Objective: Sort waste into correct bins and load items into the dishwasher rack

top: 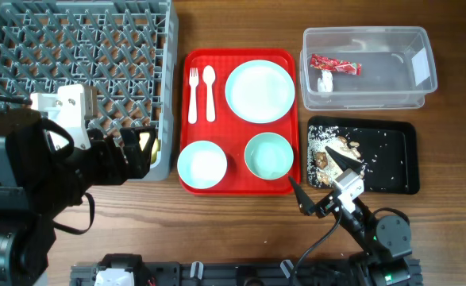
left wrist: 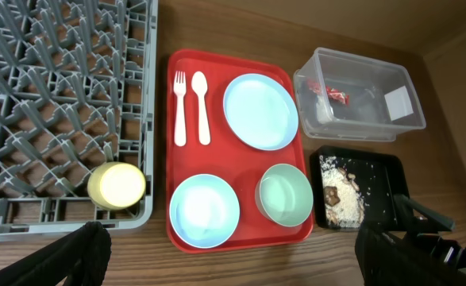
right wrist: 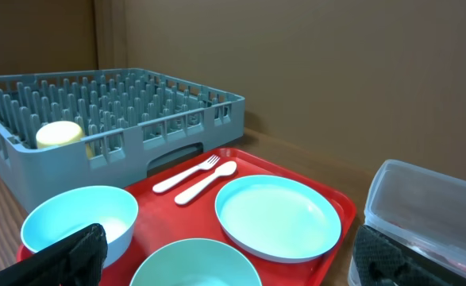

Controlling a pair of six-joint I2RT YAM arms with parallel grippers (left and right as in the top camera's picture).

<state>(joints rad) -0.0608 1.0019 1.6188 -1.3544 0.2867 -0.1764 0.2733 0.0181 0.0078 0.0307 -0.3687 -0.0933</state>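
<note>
Left hand (top: pixel 141 151), open and empty over the dishwasher rack's (top: pixel 169 87) near corner where the yellow cup (left wrist: pixel 117 184) sits, would probably best take the pale-blue bowl (top: pixel 202 164) by its rim from the red tray (top: pixel 234 131).

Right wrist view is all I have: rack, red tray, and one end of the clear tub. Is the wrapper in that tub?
Observer: Yes. Overhead shows the red wrapper inside the clear tub, near its left end.
Operator: And the food scraps?
Observer: The food scraps lie in the black tray, heaped at its left end, with crumbs scattered to the right.
Operator: Where is my right gripper relative to that tray?
Observer: The right gripper is open and empty, at the black tray's near left corner, beside the red tray.
</note>
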